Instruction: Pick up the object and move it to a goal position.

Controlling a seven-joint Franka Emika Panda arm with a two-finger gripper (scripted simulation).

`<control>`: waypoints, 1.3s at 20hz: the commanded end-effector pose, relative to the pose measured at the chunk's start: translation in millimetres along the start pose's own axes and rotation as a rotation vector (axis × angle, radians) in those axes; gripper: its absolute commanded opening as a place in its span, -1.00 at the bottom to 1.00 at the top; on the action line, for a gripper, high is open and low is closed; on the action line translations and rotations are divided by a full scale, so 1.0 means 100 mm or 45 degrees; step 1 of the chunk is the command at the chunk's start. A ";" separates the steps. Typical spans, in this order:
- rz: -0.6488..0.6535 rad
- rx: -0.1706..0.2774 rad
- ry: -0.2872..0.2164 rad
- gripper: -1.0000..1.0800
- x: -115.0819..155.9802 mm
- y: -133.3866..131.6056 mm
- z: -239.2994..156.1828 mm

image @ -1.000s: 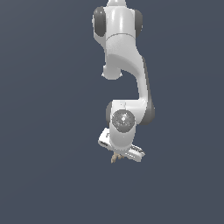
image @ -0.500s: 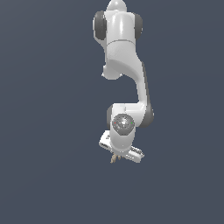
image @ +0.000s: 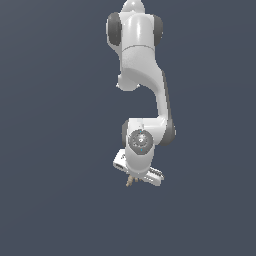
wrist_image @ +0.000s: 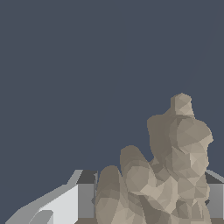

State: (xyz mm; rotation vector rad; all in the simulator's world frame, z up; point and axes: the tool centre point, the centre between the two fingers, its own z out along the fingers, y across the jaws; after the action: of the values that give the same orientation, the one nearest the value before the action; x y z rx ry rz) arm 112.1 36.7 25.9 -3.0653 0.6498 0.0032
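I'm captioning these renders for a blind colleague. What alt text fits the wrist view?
A bumpy tan-beige lumpy object fills the near corner of the wrist view, sitting between the hand's two grey-and-white fingers, against a plain dark blue-grey background.

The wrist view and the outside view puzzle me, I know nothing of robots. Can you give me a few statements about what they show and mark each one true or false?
1. The gripper is shut on the object. True: in the wrist view the tan lump sits between the two fingers.
2. The object is smooth and red. False: it is tan-beige and rough, with bumpy arms.
3. In the exterior view the object shows as a small tan bit under the hand. True.
4. The arm reaches up from the bottom of the exterior view. False: it comes down from the top, with the gripper at its lower end.
5. A second object lies beside the gripper. False: only plain dark background shows around it.
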 end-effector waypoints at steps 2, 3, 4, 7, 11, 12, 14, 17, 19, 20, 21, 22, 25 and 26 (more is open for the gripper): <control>0.000 0.000 0.000 -1.00 0.00 0.03 -0.05; 0.000 0.001 0.000 -1.00 0.00 0.04 -0.07; 0.000 0.001 0.000 -1.00 -0.01 0.06 -0.10; 0.000 0.002 -0.001 -1.00 -0.01 0.13 -0.21; 0.001 0.003 -0.002 -1.00 -0.03 0.27 -0.43; 0.001 0.003 -0.002 -1.00 -0.03 0.31 -0.50; 0.001 0.004 -0.003 -1.00 -0.04 0.41 -0.66; 0.002 0.006 -0.004 -1.00 -0.06 0.59 -0.94; 0.002 0.006 -0.005 -1.00 -0.07 0.72 -1.15; 0.003 0.007 -0.005 -1.00 -0.07 0.78 -1.25; 0.003 0.007 -0.005 -1.00 -0.08 0.85 -1.35; 0.003 0.007 -0.005 -1.00 -0.08 0.91 -1.45; 0.004 0.008 -0.006 -1.00 -0.10 1.11 -1.76; 0.004 0.008 -0.006 -1.00 -0.10 1.17 -1.87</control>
State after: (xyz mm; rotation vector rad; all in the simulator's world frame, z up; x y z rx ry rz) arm 60.5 -59.4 196.0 -3.0577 0.6531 0.0083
